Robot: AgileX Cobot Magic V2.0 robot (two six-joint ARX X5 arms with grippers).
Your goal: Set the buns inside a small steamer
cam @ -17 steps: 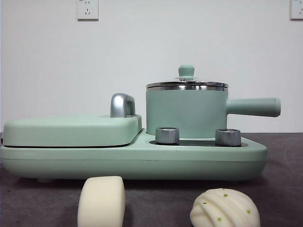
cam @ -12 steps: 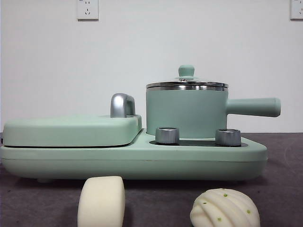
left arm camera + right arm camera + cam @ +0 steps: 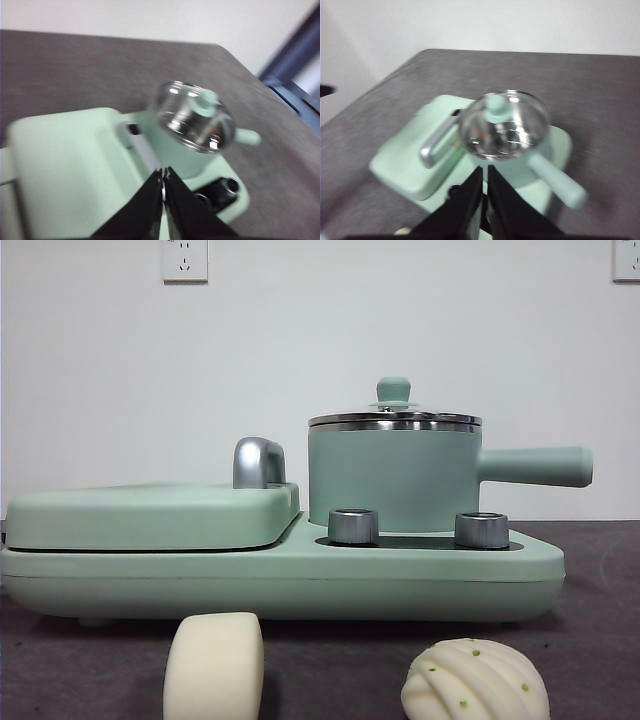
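Two cream-white buns lie on the dark table at the front: a smooth loaf-shaped bun point(image 3: 214, 665) and a ridged bun point(image 3: 475, 680) with green dots. Behind them the small steamer point(image 3: 395, 475), mint-green with a steel rim and a long side handle, stands on the cooker with its green-knobbed glass lid point(image 3: 394, 392) on. Both wrist views look down on the steamer point(image 3: 192, 127) point(image 3: 505, 132) from above. My left gripper point(image 3: 162, 177) is shut and empty, high over the cooker. My right gripper point(image 3: 484, 175) is also shut and empty, above the steamer's near side. Neither arm shows in the front view.
The steamer sits on a mint-green cooker base point(image 3: 280, 575) with two steel knobs point(image 3: 353, 526). A flat lidded griddle point(image 3: 150, 515) with a chrome handle point(image 3: 258, 462) fills the base's left half. A white wall stands behind.
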